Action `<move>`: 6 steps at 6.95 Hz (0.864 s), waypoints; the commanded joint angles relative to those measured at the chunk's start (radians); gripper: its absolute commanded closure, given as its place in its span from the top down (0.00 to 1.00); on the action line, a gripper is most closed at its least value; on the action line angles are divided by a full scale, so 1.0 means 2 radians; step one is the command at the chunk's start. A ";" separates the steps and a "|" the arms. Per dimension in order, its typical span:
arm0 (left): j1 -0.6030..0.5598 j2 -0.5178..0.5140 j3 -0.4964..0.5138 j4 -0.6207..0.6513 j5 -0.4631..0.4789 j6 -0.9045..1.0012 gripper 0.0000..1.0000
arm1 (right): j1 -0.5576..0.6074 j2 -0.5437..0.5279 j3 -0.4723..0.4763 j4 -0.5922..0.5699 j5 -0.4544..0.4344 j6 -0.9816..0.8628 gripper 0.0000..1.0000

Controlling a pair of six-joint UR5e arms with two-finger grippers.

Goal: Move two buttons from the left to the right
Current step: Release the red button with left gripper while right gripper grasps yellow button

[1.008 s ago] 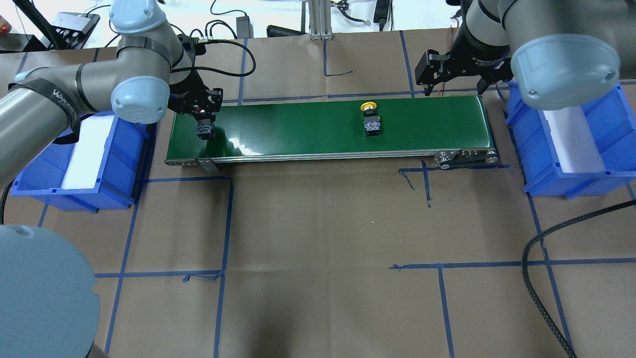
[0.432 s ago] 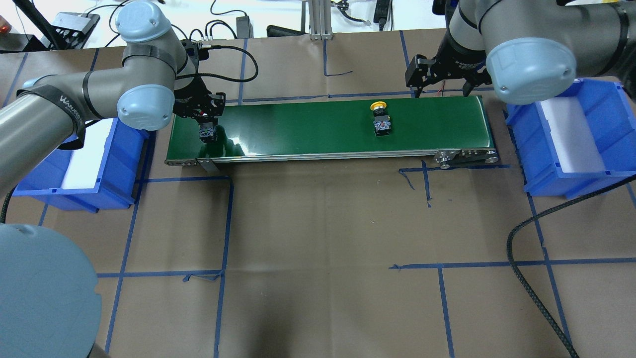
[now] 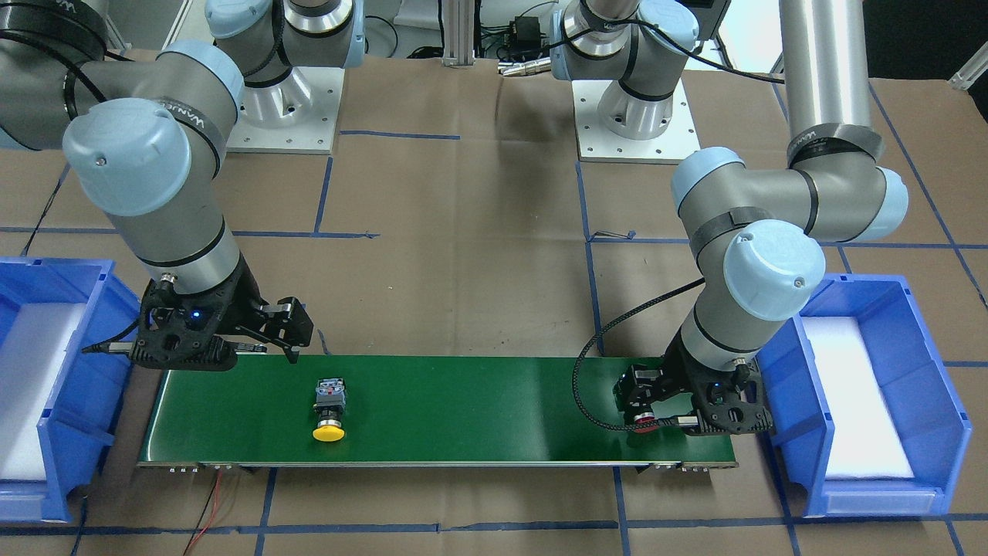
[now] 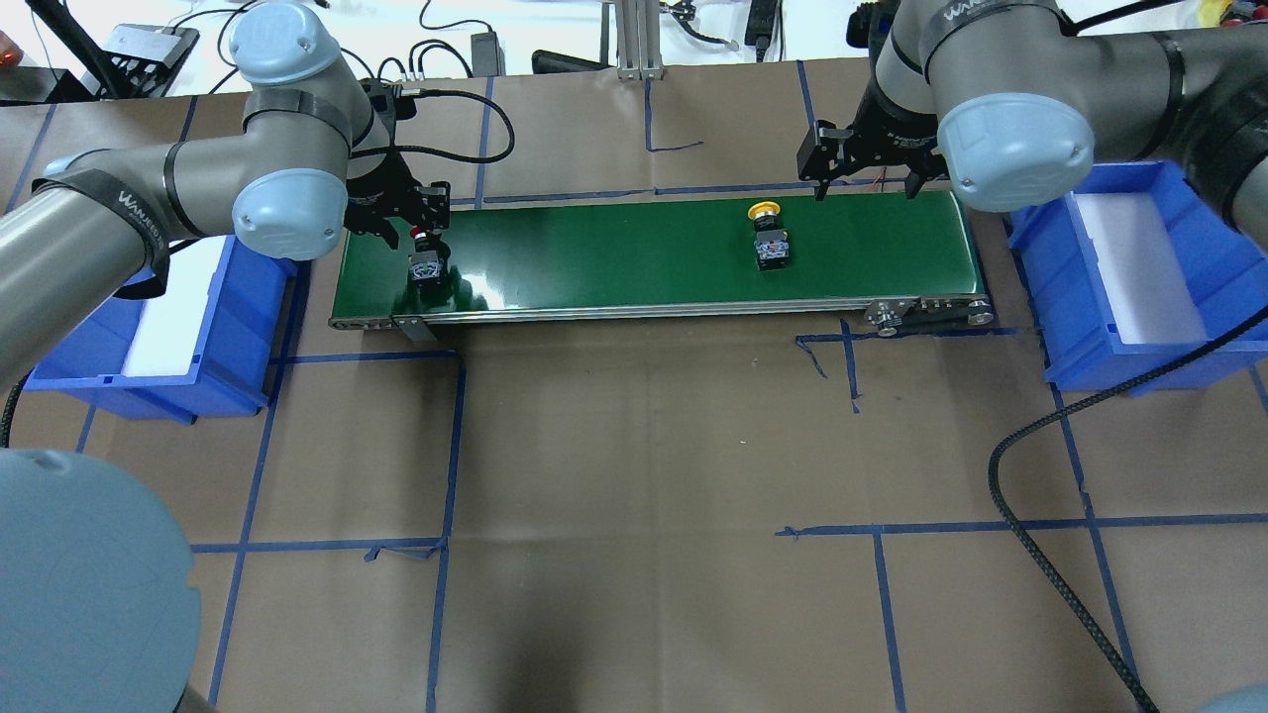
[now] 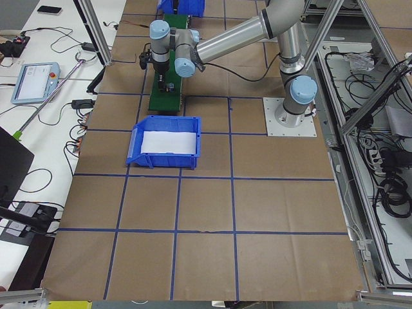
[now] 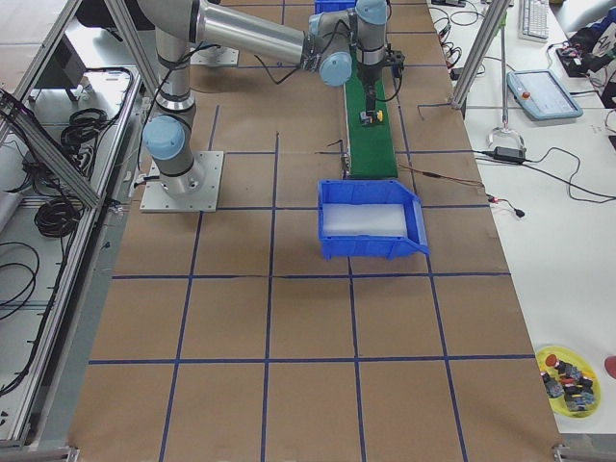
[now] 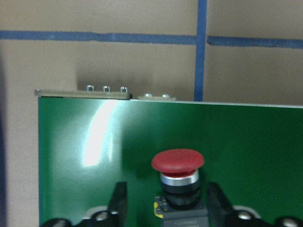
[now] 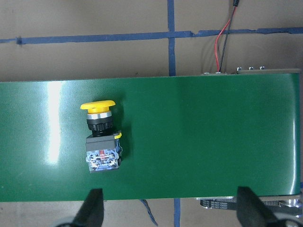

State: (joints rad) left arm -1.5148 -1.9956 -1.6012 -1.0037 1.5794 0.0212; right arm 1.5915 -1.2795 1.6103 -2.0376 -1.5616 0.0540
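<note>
Two buttons are on your green conveyor belt (image 4: 614, 248) on the counter (image 4: 634, 446). Red button (image 7: 177, 163) lies at the belt's left end, between the fingers of the left pincer (image 7: 166, 189). That pincer is released, with a gap showing on one side. Yellow button (image 8: 100, 137) lies on its side toward the right end. Right pincer (image 8: 169, 194) hovers near it, fingers spread wide, gripping nothing.

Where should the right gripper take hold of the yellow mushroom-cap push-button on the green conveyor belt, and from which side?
The yellow mushroom-cap push-button lies on its side on the green conveyor belt. Come straight down with the right gripper, jaws closing on the flat sides of its blocky black-grey body; the round cap would likely slip.
</note>
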 commanded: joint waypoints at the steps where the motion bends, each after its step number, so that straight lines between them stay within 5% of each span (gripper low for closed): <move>1: 0.000 0.030 0.006 -0.034 0.001 0.000 1.00 | 0.000 0.018 -0.001 -0.003 0.074 0.003 1.00; 3: 0.000 0.081 0.008 -0.109 0.000 0.000 1.00 | 0.000 0.038 0.000 -0.004 0.087 -0.003 1.00; 6: -0.001 0.165 0.006 -0.216 -0.003 0.005 1.00 | -0.001 0.074 -0.005 -0.031 0.013 -0.009 0.99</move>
State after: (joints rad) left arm -1.5154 -1.7368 -1.5887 -1.3520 1.5766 0.0253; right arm 1.5895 -1.1606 1.6022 -2.0660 -1.5021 0.0370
